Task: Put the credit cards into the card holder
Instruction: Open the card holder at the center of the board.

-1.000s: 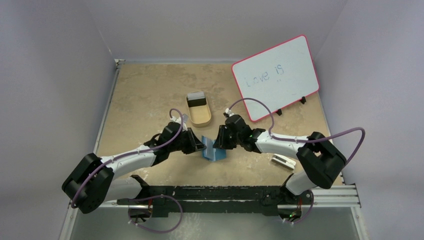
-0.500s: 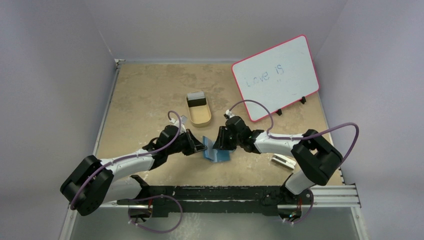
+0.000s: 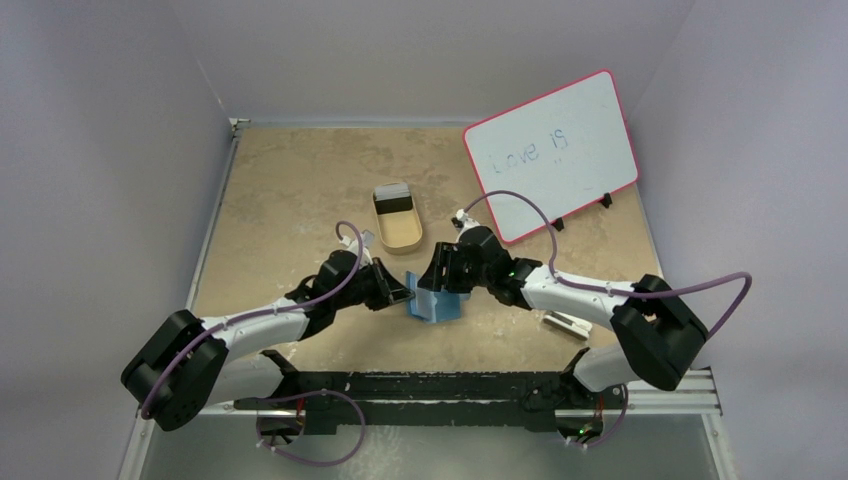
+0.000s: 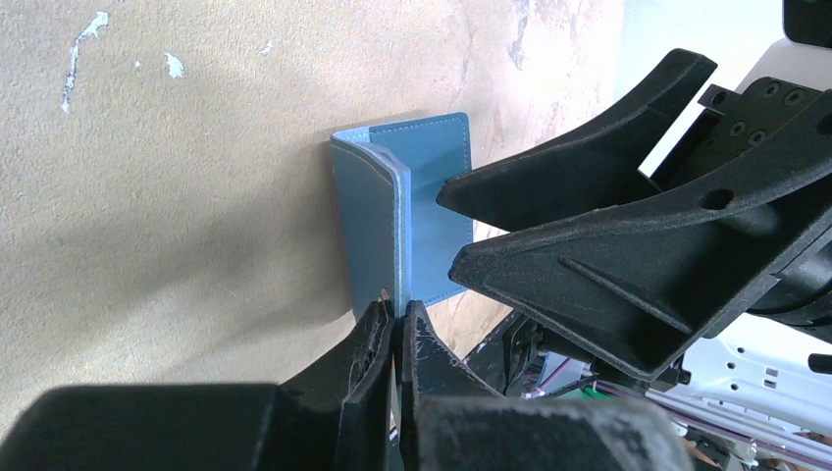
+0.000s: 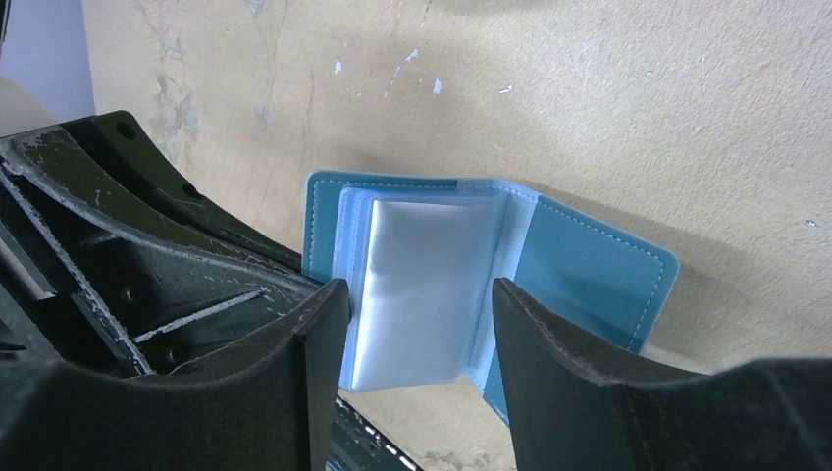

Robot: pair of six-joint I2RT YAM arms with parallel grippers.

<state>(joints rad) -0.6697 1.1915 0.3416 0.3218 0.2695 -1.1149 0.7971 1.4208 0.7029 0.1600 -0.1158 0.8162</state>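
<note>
Tan tabletop (image 3: 290, 190) under me, and the card holder (image 3: 432, 305) stands open on its edge between my arms. My left jaws are pinched tight on one cover's rim; my right jaws gape halfway around the clear sleeves (image 5: 417, 285), gripping nothing. That pinch is thin — if it slips, the holder flops shut. Beyond, the credit cards (image 3: 393, 203) lie in the tray (image 3: 402, 238) — not yet fetched.

The card holder (image 3: 436, 306) stands between my left gripper (image 3: 407, 297) and right gripper (image 3: 431, 283); tray (image 3: 402, 236) behind it, a card (image 3: 393, 201) seemingly inside; whiteboard (image 3: 552, 152) far right.
</note>
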